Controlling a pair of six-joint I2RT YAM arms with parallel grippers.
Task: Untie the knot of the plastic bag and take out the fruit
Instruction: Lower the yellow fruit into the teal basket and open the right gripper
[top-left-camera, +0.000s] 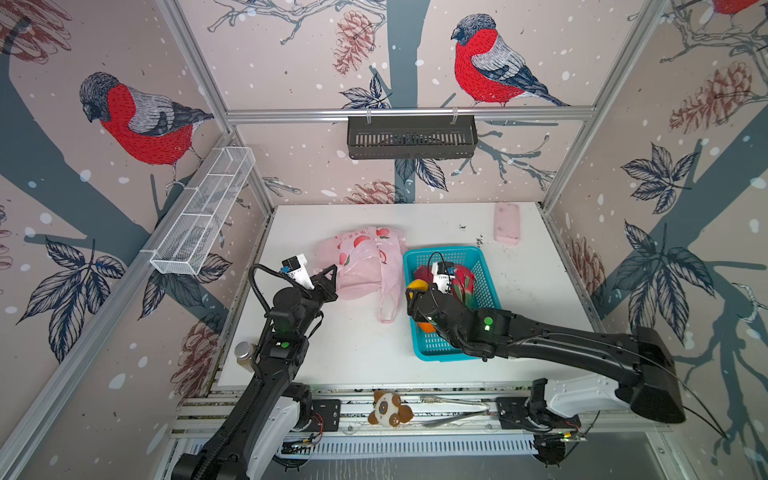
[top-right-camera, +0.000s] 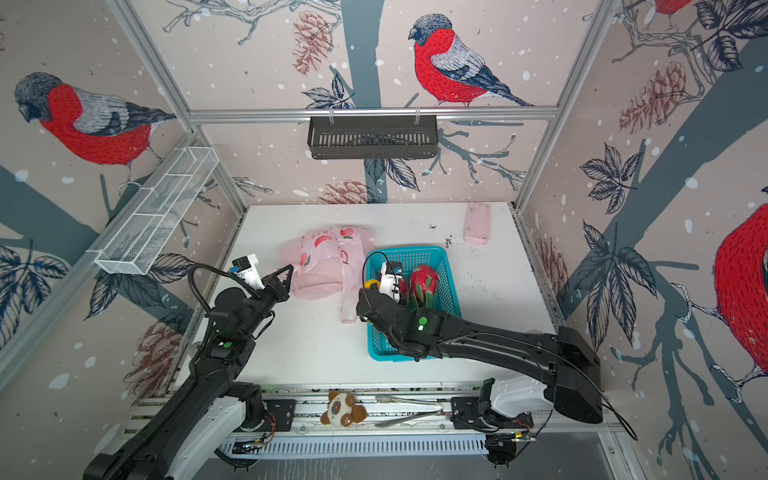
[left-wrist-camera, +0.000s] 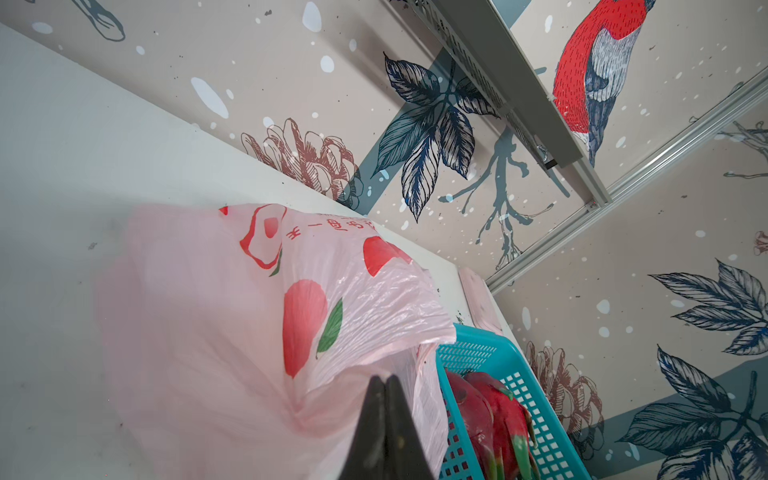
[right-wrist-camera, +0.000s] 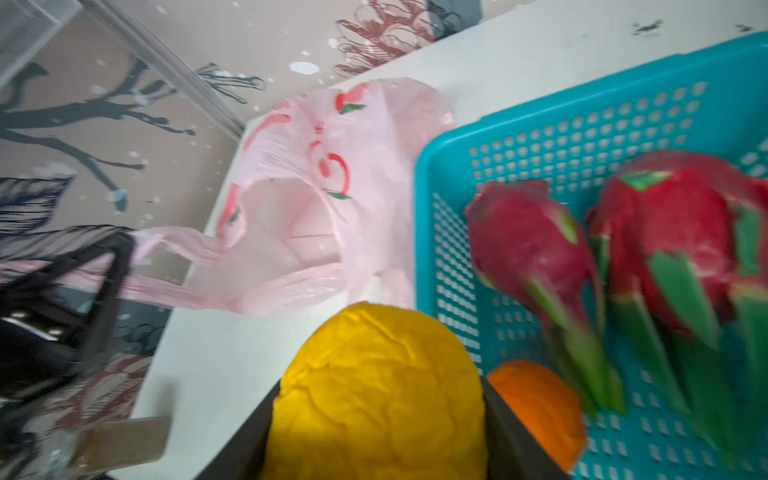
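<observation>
Plush toy up front, right arm across basket, perhaps over orange fruit.

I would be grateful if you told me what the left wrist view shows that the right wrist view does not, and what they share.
Only the left wrist view: the pink block beyond the basket, and the red text printed on the plastic bag.
Only the right wrist view: the yellow fruit gripped in the right claw, the orange fruit in the basket, and the bag's open mouth.
Both: the bag with the left claw shut on it, the basket, and the two dragon fruits lying in it.
</observation>
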